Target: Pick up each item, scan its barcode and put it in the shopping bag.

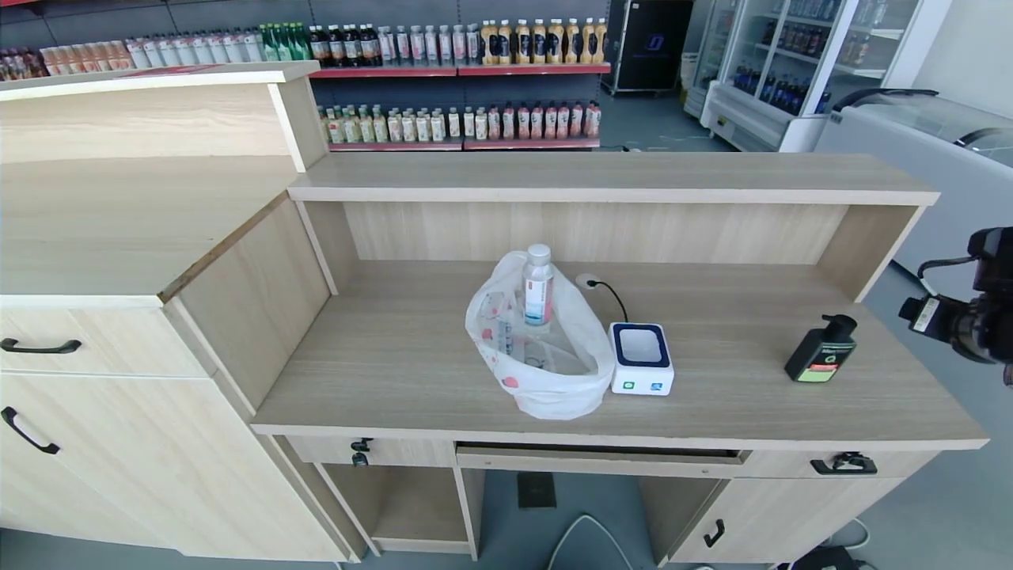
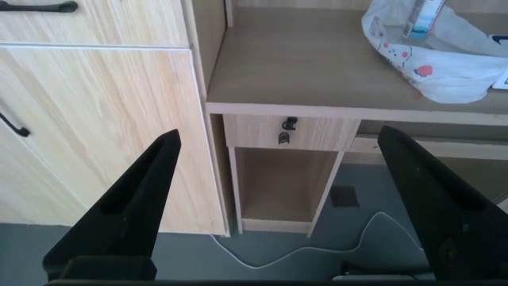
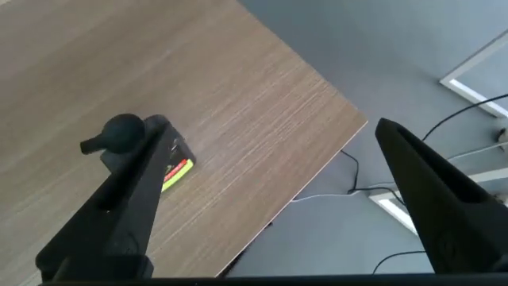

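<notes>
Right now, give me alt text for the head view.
A white bag with a bottle standing in it sits on the counter, a white scanner just to its right. A black pump bottle stands farther right.

surface (image 1: 411, 356) is pale wood-grain laminate, matt and smooth; its drawer handle (image 1: 39, 346) looks like matt black metal. shopping bag (image 1: 546, 392) is thin whitish translucent plastic, crinkled with a slight sheen, and the bottle (image 1: 538, 289) in it is clear smooth plastic with a paper-like label. scanner (image 1: 643, 372) is glossy white plastic, pump bottle (image 1: 821, 352) black semi-gloss plastic, left gripper (image 2: 279, 135) and right gripper (image 3: 268, 127) matt black.
</notes>
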Robot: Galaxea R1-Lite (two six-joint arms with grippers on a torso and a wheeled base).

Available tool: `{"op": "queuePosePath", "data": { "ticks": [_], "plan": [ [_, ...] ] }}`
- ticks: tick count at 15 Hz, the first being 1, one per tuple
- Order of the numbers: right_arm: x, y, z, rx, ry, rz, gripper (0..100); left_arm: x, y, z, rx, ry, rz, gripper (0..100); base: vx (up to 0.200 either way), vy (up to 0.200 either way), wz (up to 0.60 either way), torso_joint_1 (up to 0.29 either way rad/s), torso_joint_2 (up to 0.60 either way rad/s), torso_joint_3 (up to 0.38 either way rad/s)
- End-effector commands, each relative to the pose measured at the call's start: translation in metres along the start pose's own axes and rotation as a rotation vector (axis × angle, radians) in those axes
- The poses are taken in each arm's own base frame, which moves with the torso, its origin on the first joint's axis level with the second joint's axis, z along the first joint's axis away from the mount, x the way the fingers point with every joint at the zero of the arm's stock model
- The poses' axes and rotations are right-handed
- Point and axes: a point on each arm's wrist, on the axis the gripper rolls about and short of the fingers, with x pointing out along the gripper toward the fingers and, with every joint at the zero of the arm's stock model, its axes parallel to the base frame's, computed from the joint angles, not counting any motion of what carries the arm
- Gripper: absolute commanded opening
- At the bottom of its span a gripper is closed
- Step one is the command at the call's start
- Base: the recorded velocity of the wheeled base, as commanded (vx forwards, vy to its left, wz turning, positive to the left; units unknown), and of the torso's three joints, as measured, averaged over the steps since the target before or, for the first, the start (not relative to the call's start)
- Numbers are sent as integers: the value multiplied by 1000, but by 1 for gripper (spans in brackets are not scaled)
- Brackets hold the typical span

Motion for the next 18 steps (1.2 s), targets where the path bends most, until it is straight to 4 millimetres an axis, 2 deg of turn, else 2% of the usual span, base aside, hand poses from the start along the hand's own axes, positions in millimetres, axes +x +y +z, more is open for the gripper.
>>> {"op": "queuePosePath", "data": {
  "ticks": [1,4,8,12,18],
  "plan": [
    [34,4,-43,-13,83,-16,100,0,0,0,0,1,1,100,0,0,0,0,0,0],
    [43,21,-59,-18,111,37,100,0,0,0,0,1,1,100,0,0,0,0,0,0],
    [25,39,-47,-30,62,135,100,0,0,0,0,1,1,100,0,0,0,0,0,0],
    [17,58,-44,-51,44,237,100,0,0,0,0,1,1,100,0,0,0,0,0,0],
    [47,77,-71,-66,63,264,100,0,0,0,0,1,1,100,0,0,0,0,0,0]
  ]
}}
